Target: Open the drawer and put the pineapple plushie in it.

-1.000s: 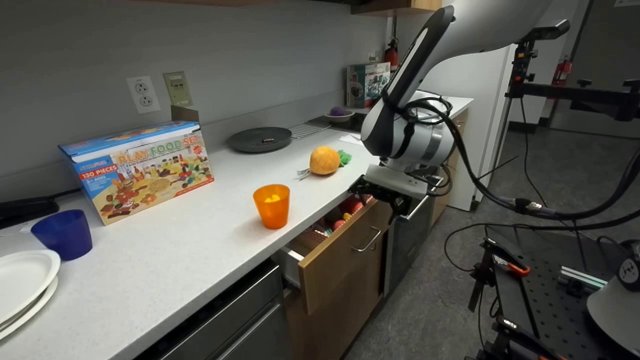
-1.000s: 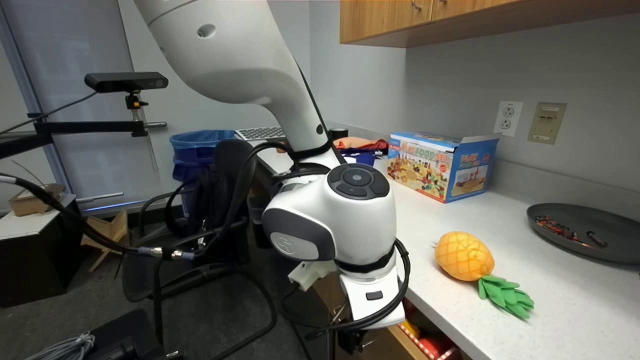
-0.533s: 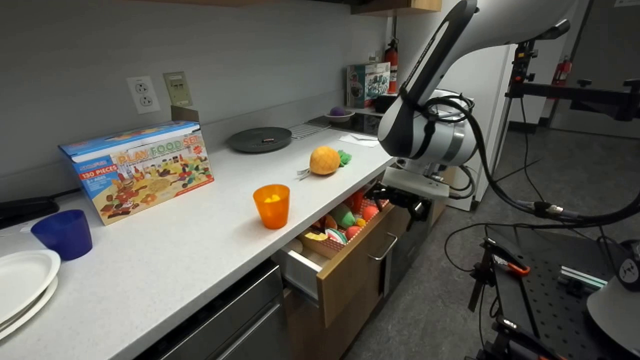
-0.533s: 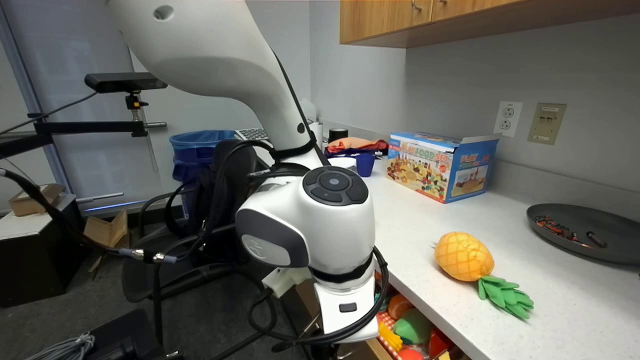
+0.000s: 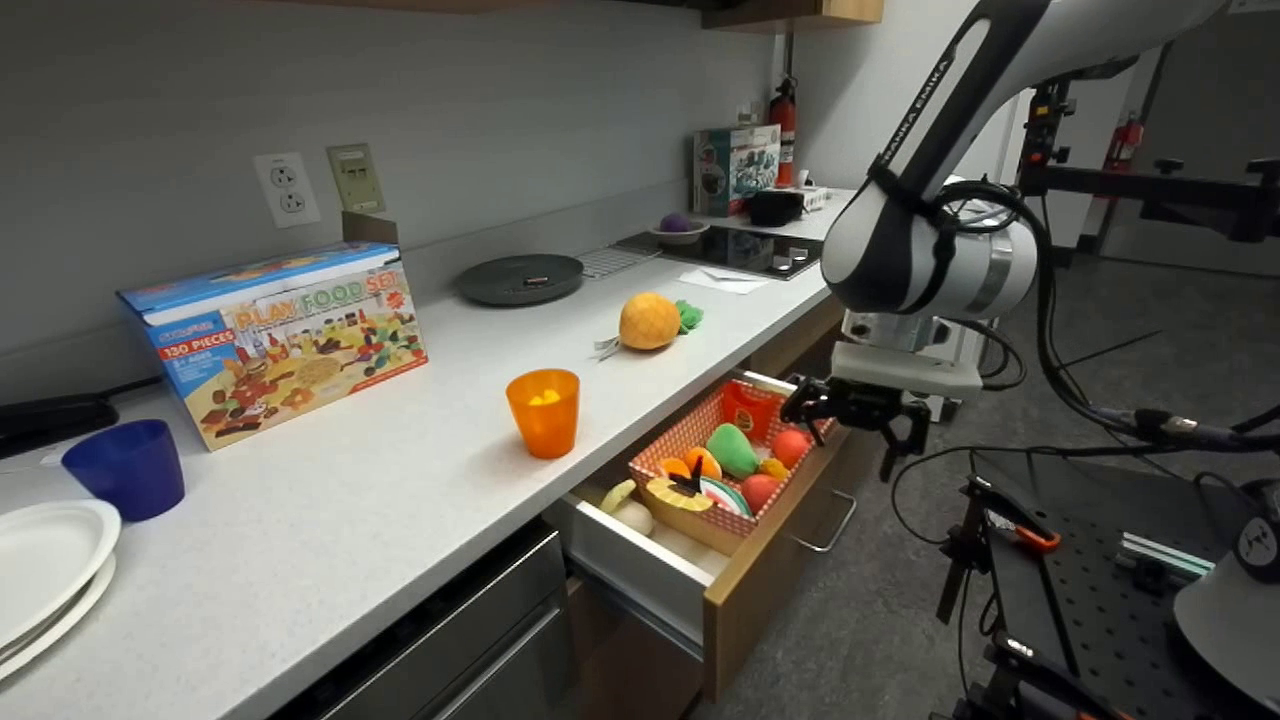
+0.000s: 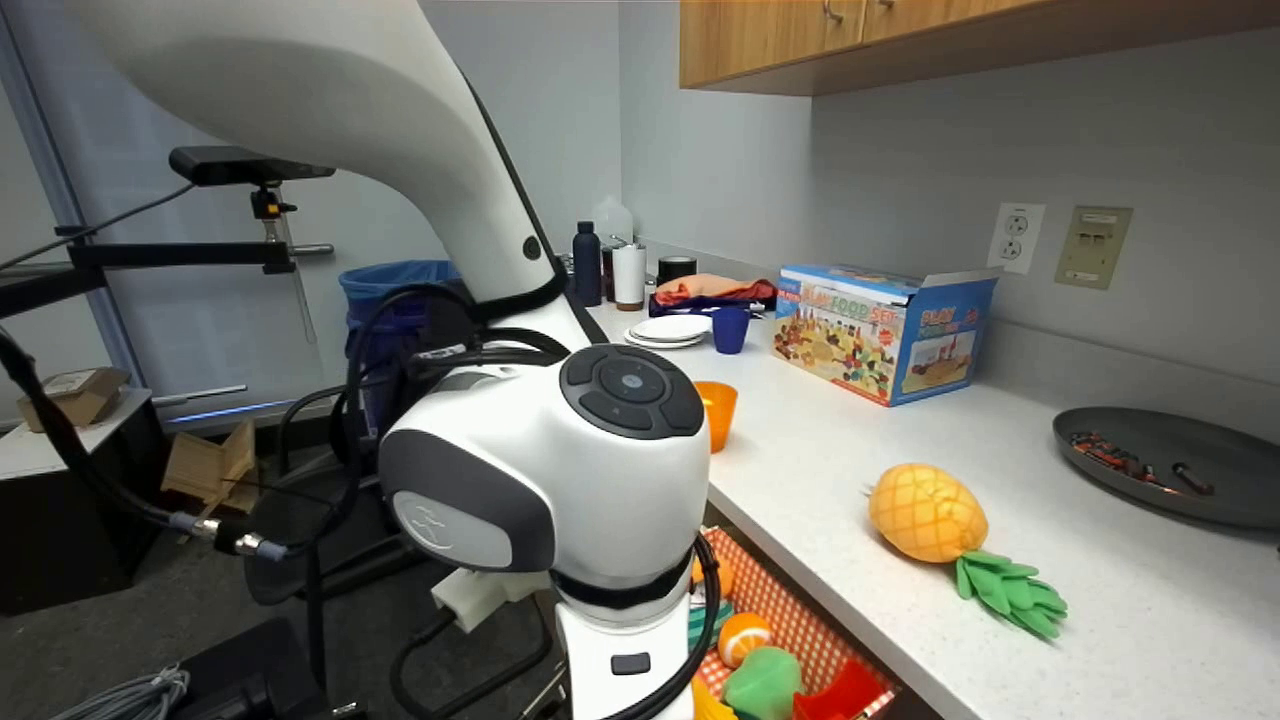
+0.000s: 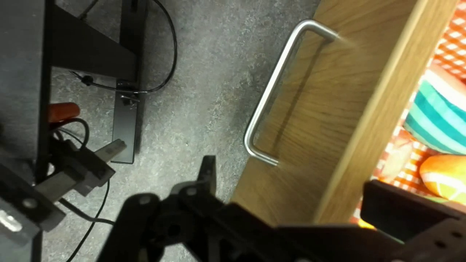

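The pineapple plushie (image 5: 648, 322), a yellow-orange body with green leaves, lies on its side on the countertop in both exterior views. Below the counter's edge, the drawer (image 5: 745, 630) stands well pulled out. My gripper (image 5: 855, 450) is at the top of the drawer front, with its jaws wide apart. In the wrist view, the gripper (image 7: 291, 182) straddles the wooden front: one finger (image 7: 382, 203) over the inside, the other outside above the floor. The silver handle (image 7: 267, 94) is apart from both fingers. In an exterior view the arm hides the gripper.
A red-checked basket (image 5: 685, 435) with several toy foods fills much of the drawer. An orange cup (image 5: 543, 412) stands near the counter's front edge. Further back are a dark pan (image 5: 520, 278) and a play food box (image 5: 280, 340). A fork lies beside the plushie.
The drawer has slid much further out from under the counter, and the gripper has moved away from the counter along with its front. The plushie has stayed in place.
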Controlling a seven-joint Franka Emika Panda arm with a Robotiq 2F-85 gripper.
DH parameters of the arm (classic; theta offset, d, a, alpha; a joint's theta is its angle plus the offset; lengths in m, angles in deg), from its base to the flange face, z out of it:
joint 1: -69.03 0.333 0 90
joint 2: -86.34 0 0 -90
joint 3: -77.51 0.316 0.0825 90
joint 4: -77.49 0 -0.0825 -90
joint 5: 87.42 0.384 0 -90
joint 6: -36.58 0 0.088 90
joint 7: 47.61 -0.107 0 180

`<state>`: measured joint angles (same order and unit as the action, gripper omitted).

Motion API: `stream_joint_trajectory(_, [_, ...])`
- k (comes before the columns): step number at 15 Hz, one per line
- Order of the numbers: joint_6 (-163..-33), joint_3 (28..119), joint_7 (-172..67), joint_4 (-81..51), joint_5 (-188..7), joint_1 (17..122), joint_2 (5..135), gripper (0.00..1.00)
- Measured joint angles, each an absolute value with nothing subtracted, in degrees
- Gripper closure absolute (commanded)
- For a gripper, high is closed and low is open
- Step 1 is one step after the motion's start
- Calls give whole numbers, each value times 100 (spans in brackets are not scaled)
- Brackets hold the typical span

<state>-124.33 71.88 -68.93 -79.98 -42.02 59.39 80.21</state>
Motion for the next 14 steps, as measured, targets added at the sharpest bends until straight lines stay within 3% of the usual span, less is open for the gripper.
stream_joint_trajectory(7, [-11562,6734,-8433,-7968,-6920,6022,8195,0])
stream_joint_trajectory(14, [-8992,6708,-9792,-7848,-9502,5967,9672,0])
